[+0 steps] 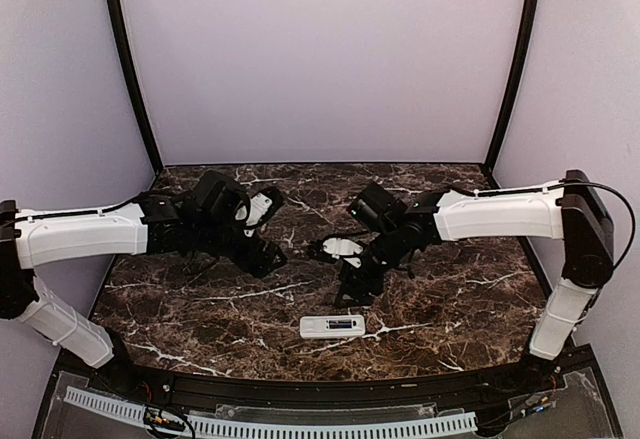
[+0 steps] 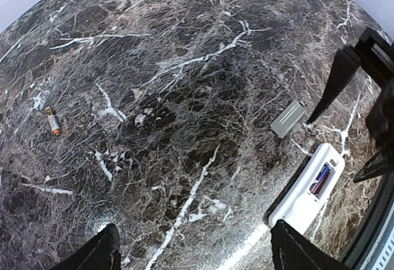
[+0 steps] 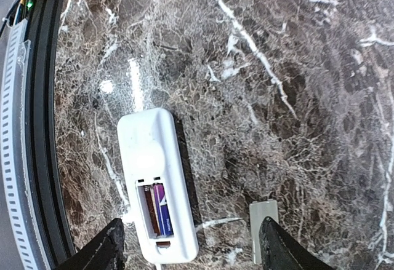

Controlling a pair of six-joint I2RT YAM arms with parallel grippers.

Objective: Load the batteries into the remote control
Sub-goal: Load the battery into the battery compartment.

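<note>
Left gripper (image 2: 194,224) and right gripper (image 3: 192,221) both gape wide and empty; the loose battery (image 2: 54,122), well apart from the remote control (image 3: 157,178), may roll if pinched off-centre.

Dark marble table (image 1: 450,299), pale lilac walls (image 1: 320,59)
</note>
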